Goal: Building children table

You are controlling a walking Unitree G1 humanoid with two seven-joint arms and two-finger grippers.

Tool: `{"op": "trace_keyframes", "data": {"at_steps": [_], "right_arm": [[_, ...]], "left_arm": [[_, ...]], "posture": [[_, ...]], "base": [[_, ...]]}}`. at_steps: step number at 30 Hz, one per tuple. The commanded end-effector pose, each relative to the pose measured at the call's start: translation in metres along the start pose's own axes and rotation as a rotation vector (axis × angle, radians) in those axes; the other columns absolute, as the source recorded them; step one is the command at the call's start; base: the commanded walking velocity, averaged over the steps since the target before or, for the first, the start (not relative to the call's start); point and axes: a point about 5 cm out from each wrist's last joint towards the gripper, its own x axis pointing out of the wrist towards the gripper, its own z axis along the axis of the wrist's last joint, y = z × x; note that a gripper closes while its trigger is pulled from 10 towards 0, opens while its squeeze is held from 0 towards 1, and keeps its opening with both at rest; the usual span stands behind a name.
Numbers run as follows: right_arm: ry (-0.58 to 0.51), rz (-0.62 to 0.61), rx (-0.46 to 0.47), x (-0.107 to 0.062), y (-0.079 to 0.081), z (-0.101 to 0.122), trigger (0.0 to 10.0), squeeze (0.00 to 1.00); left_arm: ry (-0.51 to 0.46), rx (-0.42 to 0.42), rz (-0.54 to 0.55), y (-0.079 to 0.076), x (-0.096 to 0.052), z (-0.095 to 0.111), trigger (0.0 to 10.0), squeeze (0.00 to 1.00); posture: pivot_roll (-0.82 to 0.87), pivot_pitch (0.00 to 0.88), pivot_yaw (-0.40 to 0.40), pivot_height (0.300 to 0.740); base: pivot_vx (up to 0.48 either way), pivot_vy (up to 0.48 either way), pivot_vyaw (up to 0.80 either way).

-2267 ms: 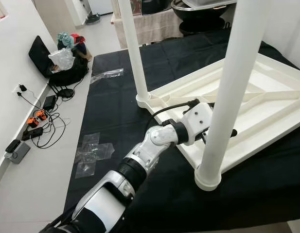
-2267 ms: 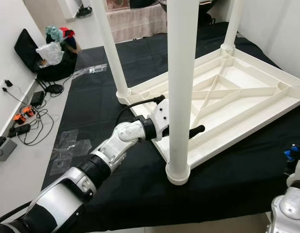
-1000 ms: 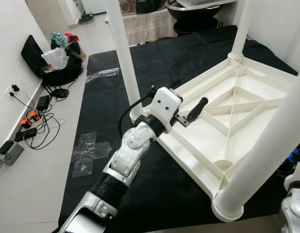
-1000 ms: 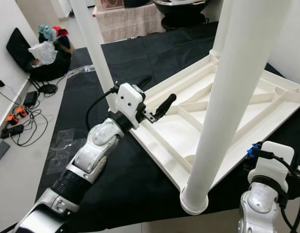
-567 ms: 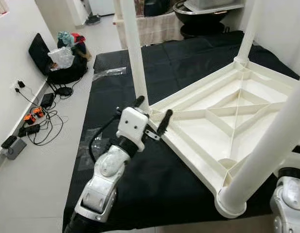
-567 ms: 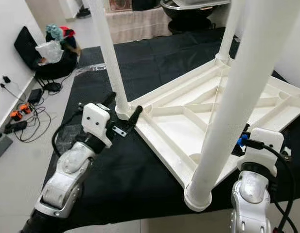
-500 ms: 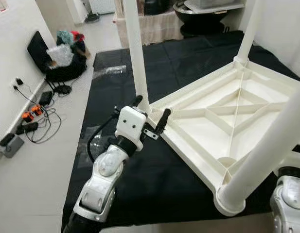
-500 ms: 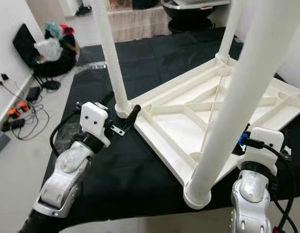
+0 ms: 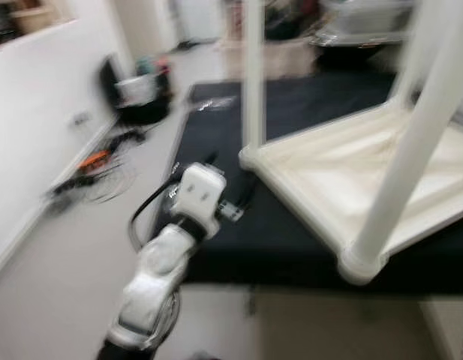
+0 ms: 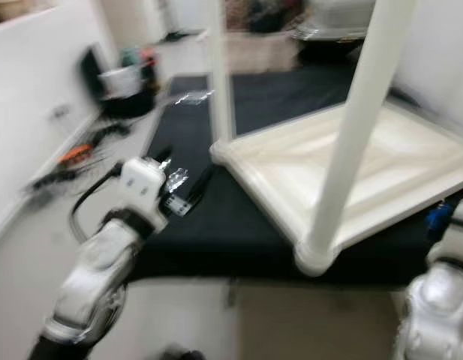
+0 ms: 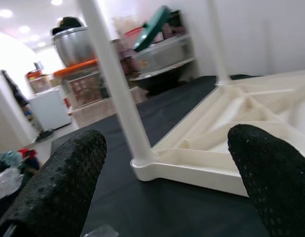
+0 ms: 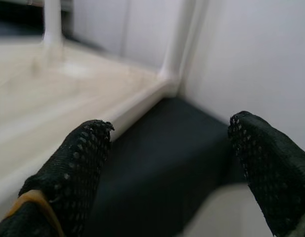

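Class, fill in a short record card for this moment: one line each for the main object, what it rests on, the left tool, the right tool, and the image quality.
Main object: white table, upside down, legs pointing up
Rests on: black mat on a raised work table
Left tool: open, empty, held above the mat beside the table's corner leg
Right tool: open, empty, near the table's rim at another corner
Image quality: both head views blurred

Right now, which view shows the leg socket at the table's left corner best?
The left wrist view: the leg socket is sharp between the open left pincer fingers. Both eye views show that corner blurred; the right wrist view faces another corner.
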Motion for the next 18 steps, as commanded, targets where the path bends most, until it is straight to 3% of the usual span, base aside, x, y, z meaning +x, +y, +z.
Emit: {"op": "trace_keyframes", "data": {"at_steps": [1,2,4,6,8,9,10,12,13,15,18], "right_arm": [[0.005,0.043,0.005,-0.008,0.006,0.000,10.0,0.00],[0.018,0.081,0.000,-0.016,0.012,-0.004,10.0,0.00],[0.018,0.081,0.000,-0.016,0.012,-0.004,10.0,0.00],[0.036,0.199,-0.037,-0.039,0.023,-0.013,10.0,0.00],[0.042,0.267,-0.062,-0.051,0.027,-0.020,10.0,0.00],[0.046,0.388,-0.007,-0.059,0.036,-0.020,10.0,0.00],[0.046,0.388,-0.007,-0.059,0.036,-0.020,10.0,0.00],[0.026,0.632,0.085,-0.071,0.054,-0.014,10.0,0.00],[0.026,0.632,0.085,-0.071,0.054,-0.014,10.0,0.00],[0.050,0.804,0.147,-0.072,0.064,-0.012,10.0,0.00],[0.047,0.835,0.155,-0.063,0.067,-0.008,10.0,0.00]], "left_arm": [[0.030,0.021,0.010,0.003,-0.001,-0.003,10.0,0.00],[0.035,0.022,0.012,0.003,-0.002,-0.004,10.0,0.00],[0.035,0.022,0.012,0.003,-0.002,-0.004,10.0,0.00],[0.060,0.008,0.018,0.003,-0.007,-0.007,10.0,0.00],[0.080,-0.007,0.025,0.003,-0.011,-0.009,10.0,0.00],[0.096,-0.025,0.035,0.003,-0.013,-0.011,10.0,0.00],[0.096,-0.025,0.035,0.003,-0.013,-0.011,10.0,0.00],[0.123,-0.036,0.033,0.002,-0.018,-0.015,10.0,0.00],[0.123,-0.036,0.033,0.002,-0.018,-0.015,10.0,0.00],[0.169,-0.053,0.004,-0.003,-0.025,-0.023,10.0,0.00],[0.203,-0.078,-0.006,-0.006,-0.032,-0.029,10.0,0.00]], "posture": [[-0.03,0.058,0.046,0.740],[-0.03,0.060,0.043,0.740],[-0.03,0.060,0.043,0.740],[-0.02,0.061,0.043,0.740],[-0.02,0.061,0.043,0.740],[-0.03,0.061,0.044,0.740],[-0.03,0.061,0.044,0.740],[-0.03,0.063,0.044,0.740],[-0.03,0.063,0.044,0.740],[-0.03,0.066,0.047,0.740],[-0.03,0.068,0.045,0.740]], "base": [[-0.251,0.000,0.00],[-0.247,0.000,0.00],[-0.247,0.000,0.00],[0.000,0.000,0.00],[0.000,0.000,0.00],[0.000,0.000,0.00],[0.000,0.000,0.00],[0.000,0.000,0.00],[0.000,0.000,0.00],[0.000,0.000,0.00],[0.000,0.000,0.00]]}}
